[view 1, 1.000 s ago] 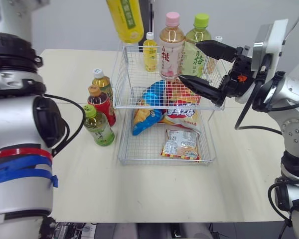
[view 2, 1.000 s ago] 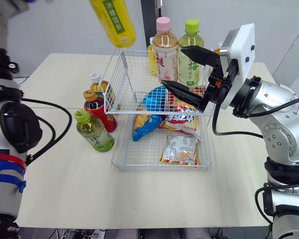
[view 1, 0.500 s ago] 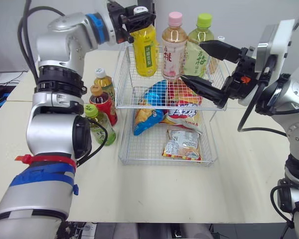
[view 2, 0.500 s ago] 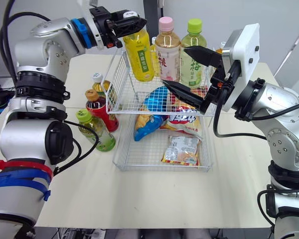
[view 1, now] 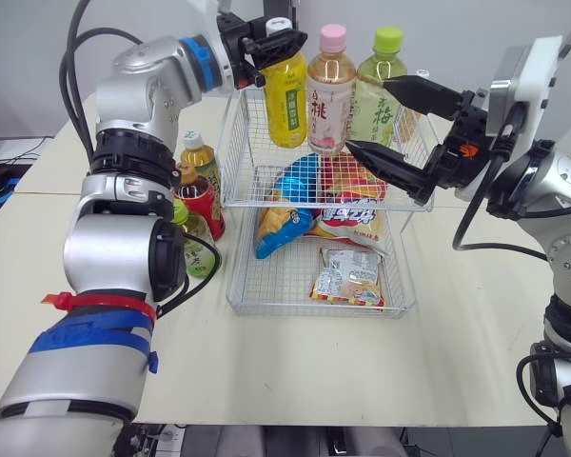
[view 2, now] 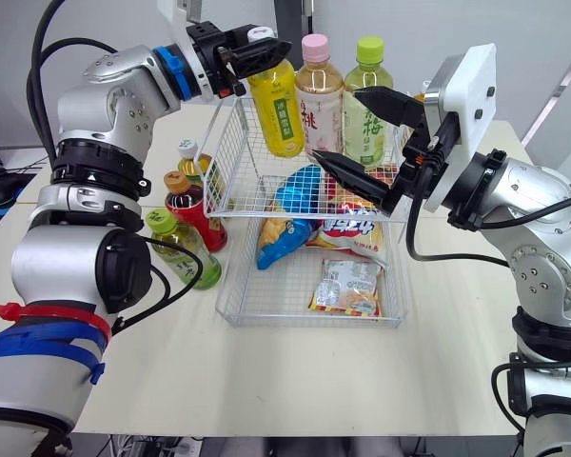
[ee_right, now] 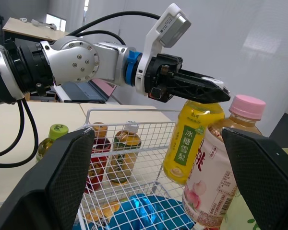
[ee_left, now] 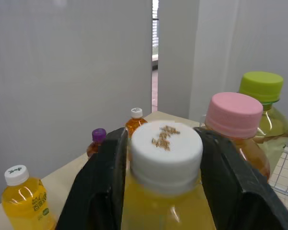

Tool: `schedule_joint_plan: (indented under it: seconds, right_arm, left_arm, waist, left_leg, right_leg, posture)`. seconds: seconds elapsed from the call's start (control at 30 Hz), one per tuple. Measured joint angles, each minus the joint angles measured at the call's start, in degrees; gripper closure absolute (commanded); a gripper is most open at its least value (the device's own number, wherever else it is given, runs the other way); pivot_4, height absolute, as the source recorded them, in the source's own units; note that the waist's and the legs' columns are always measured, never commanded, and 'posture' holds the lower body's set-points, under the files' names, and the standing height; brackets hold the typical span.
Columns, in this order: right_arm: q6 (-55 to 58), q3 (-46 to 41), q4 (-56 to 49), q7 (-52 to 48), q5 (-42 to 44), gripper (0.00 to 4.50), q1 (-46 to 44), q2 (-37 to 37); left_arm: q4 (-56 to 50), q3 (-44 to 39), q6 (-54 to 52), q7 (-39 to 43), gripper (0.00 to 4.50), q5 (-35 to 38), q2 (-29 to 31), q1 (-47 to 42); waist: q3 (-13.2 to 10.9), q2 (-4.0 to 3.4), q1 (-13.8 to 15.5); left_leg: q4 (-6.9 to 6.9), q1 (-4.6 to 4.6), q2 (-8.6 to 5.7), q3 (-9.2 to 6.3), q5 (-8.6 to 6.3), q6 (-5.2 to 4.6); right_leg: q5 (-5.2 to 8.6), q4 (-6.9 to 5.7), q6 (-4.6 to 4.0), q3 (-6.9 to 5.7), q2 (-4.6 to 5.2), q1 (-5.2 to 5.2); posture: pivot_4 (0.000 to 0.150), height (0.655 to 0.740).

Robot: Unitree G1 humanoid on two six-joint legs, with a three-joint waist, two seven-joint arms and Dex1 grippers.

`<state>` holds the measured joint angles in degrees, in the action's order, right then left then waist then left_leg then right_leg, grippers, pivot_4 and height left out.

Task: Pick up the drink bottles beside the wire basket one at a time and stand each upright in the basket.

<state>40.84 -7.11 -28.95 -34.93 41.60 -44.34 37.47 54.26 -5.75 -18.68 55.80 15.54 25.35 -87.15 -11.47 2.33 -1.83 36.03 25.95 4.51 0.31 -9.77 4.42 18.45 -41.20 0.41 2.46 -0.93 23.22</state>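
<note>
My left gripper [view 1: 271,43] is starting to open around the neck of a yellow bottle [view 1: 285,95] with a white cap [ee_left: 165,148]. The bottle hangs nearly upright, its base inside the far left corner of the wire basket's upper tier [view 1: 314,203]. A pink-capped peach bottle [view 1: 328,90] and a green-capped bottle [view 1: 376,90] stand beside it in that tier. My right gripper [view 1: 368,116] is open at the tier's right side, holding nothing. Left of the basket stand a white-capped bottle [view 1: 198,157], a red bottle [view 1: 198,195] and a green bottle [view 1: 198,255], partly behind my left arm.
The basket's lower tier [view 1: 266,305] holds several snack bags, among them a blue one [view 1: 284,224] and a red one [view 1: 347,205]. Small bottles [ee_left: 26,201] stand on the table beyond the basket. Bare tabletop [view 1: 314,371] lies in front of the basket.
My left arm has brought the yellow bottle down from high above the basket and turned it upright into the upper tier. The right gripper has stayed put, still open.
</note>
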Motion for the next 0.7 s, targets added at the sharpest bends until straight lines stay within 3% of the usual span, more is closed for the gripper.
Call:
schedule_joint_plan:
  seconds: [0.17,0.33,0.53,0.6,0.7]
  right_arm:
    - [-0.20,0.07,0.60,-1.25,-0.07,0.00,0.00,0.36]
    - [-0.93,1.04,2.91,-3.57,-0.36,0.00,-0.49,0.39]
    - [-3.86,2.94,7.22,-8.70,-1.48,0.00,-2.53,0.13]
    - [-5.36,4.39,9.36,-11.39,-2.21,0.00,-3.85,-0.29]
    - [-7.33,6.42,12.97,-17.04,-2.10,0.00,-5.97,-1.28]
  left_arm:
    - [-2.04,-0.62,-2.59,0.42,0.03,0.20,2.71,0.03]
    - [-9.74,-3.07,-6.57,1.11,0.03,1.70,9.40,3.11]
    - [-22.27,-10.89,-12.00,-0.73,0.03,4.06,22.87,16.79]
    - [-27.54,-15.56,-13.64,-2.49,0.03,5.42,26.00,23.83]
    - [-37.50,-25.49,-15.97,-4.23,0.03,7.18,29.17,41.44]
  waist:
    - [0.00,0.00,-0.24]
    - [0.02,-0.03,-0.46]
    - [0.04,-0.08,-1.16]
    - [0.05,-0.10,-1.18]
    - [0.08,-0.14,-1.41]
  left_leg:
    - [-0.01,-0.02,0.02,0.00,0.00,0.00]
    - [-0.01,-0.05,0.05,0.01,0.00,0.00]
    - [0.04,-0.10,0.11,-0.07,0.01,0.02]
    - [0.05,-0.12,0.08,-0.03,0.01,0.01]
    - [0.03,-0.23,0.11,0.09,0.00,0.01]
  right_leg:
    - [0.00,-0.01,0.00,0.01,-0.02,0.00]
    - [0.00,-0.04,0.00,0.02,-0.01,0.00]
    - [0.00,-0.11,0.00,-0.08,-0.01,-0.01]
    - [0.00,-0.16,-0.01,-0.02,0.04,-0.04]
    - [0.00,-0.16,0.00,0.06,0.09,-0.07]
  posture:
    - [0.150,0.7400]
    - [0.150,0.7400]
    - [0.150,0.7400]
    - [0.150,0.7400]
    - [0.150,0.7400]
